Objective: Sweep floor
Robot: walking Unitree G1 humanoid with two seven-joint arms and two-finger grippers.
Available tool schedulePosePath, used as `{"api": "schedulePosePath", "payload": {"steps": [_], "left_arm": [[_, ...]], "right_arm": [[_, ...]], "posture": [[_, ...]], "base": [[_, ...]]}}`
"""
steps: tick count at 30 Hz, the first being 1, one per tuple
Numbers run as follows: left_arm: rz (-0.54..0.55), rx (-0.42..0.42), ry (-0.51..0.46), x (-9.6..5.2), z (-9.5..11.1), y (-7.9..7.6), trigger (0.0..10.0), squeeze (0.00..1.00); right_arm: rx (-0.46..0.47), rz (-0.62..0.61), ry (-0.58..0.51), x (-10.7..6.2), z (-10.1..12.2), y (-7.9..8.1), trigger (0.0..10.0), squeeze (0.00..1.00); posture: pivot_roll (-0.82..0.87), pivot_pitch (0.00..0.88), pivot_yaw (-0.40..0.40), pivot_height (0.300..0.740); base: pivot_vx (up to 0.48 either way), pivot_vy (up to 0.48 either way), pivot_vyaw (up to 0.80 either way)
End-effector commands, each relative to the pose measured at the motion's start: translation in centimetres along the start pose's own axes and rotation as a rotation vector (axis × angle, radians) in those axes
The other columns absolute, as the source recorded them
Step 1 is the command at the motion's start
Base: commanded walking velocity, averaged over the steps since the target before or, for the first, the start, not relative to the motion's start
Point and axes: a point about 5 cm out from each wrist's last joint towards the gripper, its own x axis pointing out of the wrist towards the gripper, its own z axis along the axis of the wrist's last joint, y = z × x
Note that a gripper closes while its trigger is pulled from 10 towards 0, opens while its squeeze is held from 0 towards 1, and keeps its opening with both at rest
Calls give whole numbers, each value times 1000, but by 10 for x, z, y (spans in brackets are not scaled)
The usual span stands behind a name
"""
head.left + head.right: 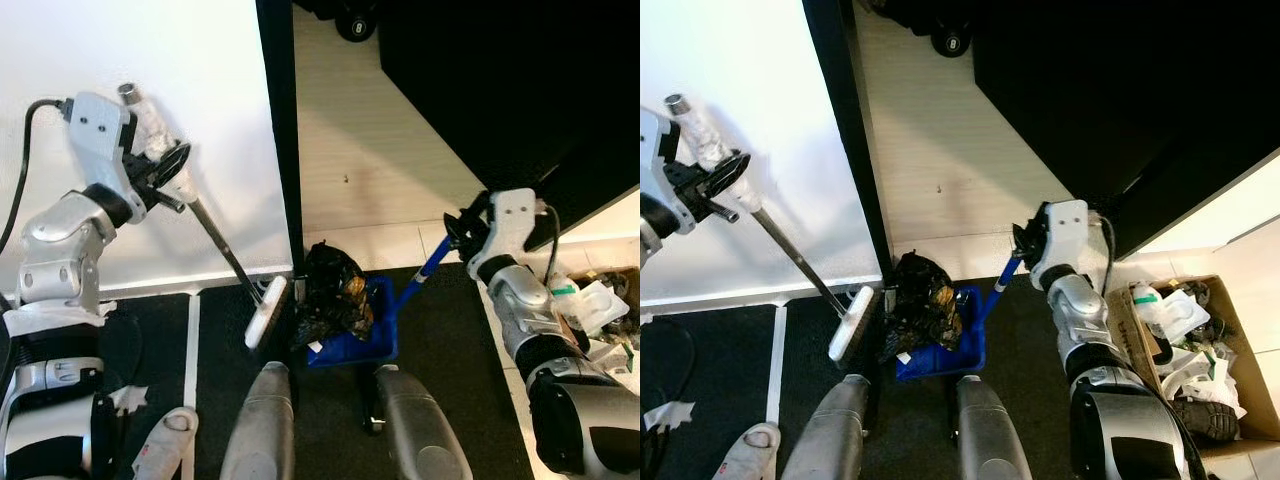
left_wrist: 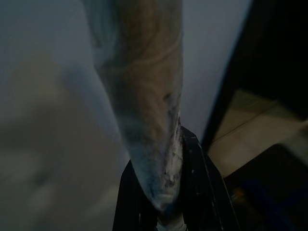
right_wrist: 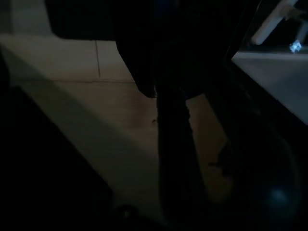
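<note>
My left gripper [image 1: 168, 172] is shut on the taped upper end of a broom handle [image 1: 215, 240], raised beside the white wall. The handle slants down to the white broom head [image 1: 266, 311], which rests on the dark mat beside a heap of black crumpled trash [image 1: 330, 290]. The trash lies in a blue dustpan [image 1: 365, 340] on the floor before my feet. My right gripper [image 1: 462, 232] is shut on the dustpan's blue handle [image 1: 425, 270], which rises up to the right. In the left wrist view the taped handle [image 2: 149, 120] runs between the black fingers [image 2: 202, 192].
A black door-frame edge [image 1: 283, 140] divides the white wall from a pale tiled floor [image 1: 370, 170] beyond. A cardboard box of rubbish [image 1: 1185, 350] sits at the right. Dark furniture [image 1: 500, 90] overhangs at the upper right. My two grey legs [image 1: 330, 425] stand on the dark mat.
</note>
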Motion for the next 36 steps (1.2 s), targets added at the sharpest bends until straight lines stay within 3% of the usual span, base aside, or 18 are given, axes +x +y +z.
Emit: {"api": "schedulePosePath", "payload": {"steps": [1,6,10,13,18,25,29,36], "left_arm": [[117,101,39,-15,-3,21,10000,0],[179,93,57,-22,-14,24,10000,0],[236,103,87,-31,-30,24,10000,0],[247,98,92,-33,-34,24,10000,0],[232,78,82,-31,-40,17,10000,0],[185,-12,91,-26,-62,-10,10000,0],[173,-21,82,-23,-63,-18,10000,0],[177,-36,34,-20,-59,-18,10000,0]], "right_arm": [[88,-37,-16,-12,-8,-13,10000,0],[122,-43,-50,-24,-11,-25,10000,0],[112,-49,-82,-49,-17,-44,10000,0],[85,-43,-88,-59,-19,-50,10000,0],[56,-19,-105,-69,-21,-53,10000,0],[10,36,-167,-79,-21,-46,10000,0],[66,-3,-179,-85,-26,-47,10000,0],[161,-70,-258,-87,-23,-53,10000,0]], "posture": [[77,101,-6,740],[79,98,-1,740],[71,101,16,740],[71,102,19,740],[72,102,22,740],[59,106,29,740],[62,103,33,740],[64,99,43,740]], "base": [[0,0,0],[0,0,0],[0,0,0],[0,0,0],[0,0,0],[0,0,0],[0,0,0],[0,0,0]]}}
